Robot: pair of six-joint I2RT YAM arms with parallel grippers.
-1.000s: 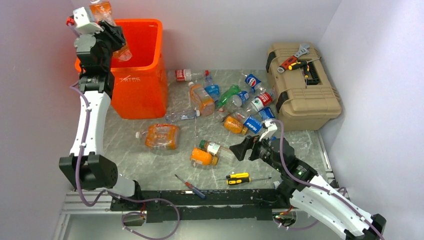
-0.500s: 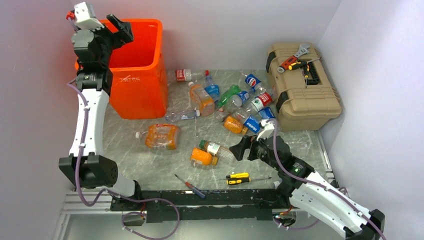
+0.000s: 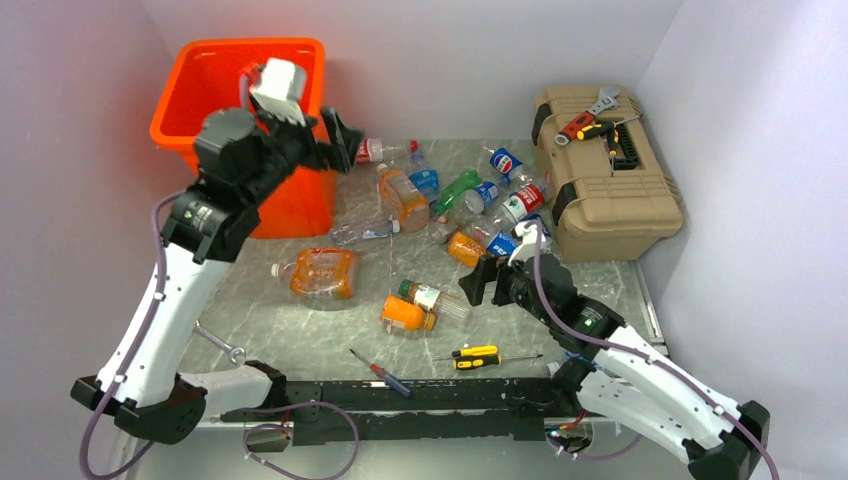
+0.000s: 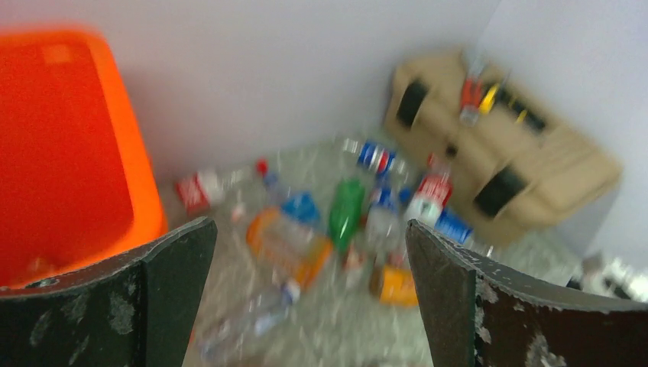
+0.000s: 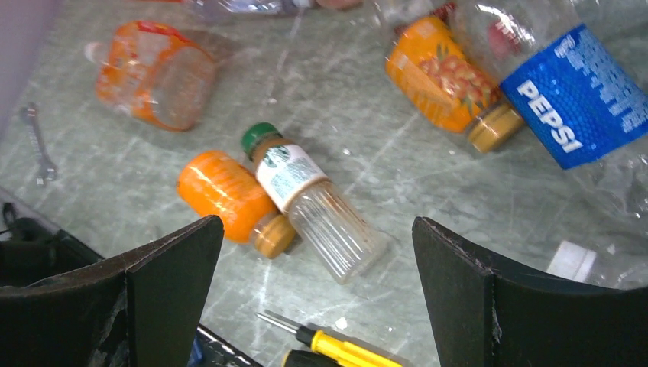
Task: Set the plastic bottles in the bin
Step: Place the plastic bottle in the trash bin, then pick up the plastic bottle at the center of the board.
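On marbled table [image 3: 300, 335], clear bottles [image 3: 322, 272] lie scattered beside orange bin [image 3: 210, 85].

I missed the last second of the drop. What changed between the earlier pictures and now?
The left gripper let go of the bottle it held over the bin and swung right, open, toward the loose bottles, which lie as before. The right gripper edged forward, open.

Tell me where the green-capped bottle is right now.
In the top view the green-capped bottle lies on its side near the centre, right beside a small orange bottle and just beyond the yellow-handled screwdriver.
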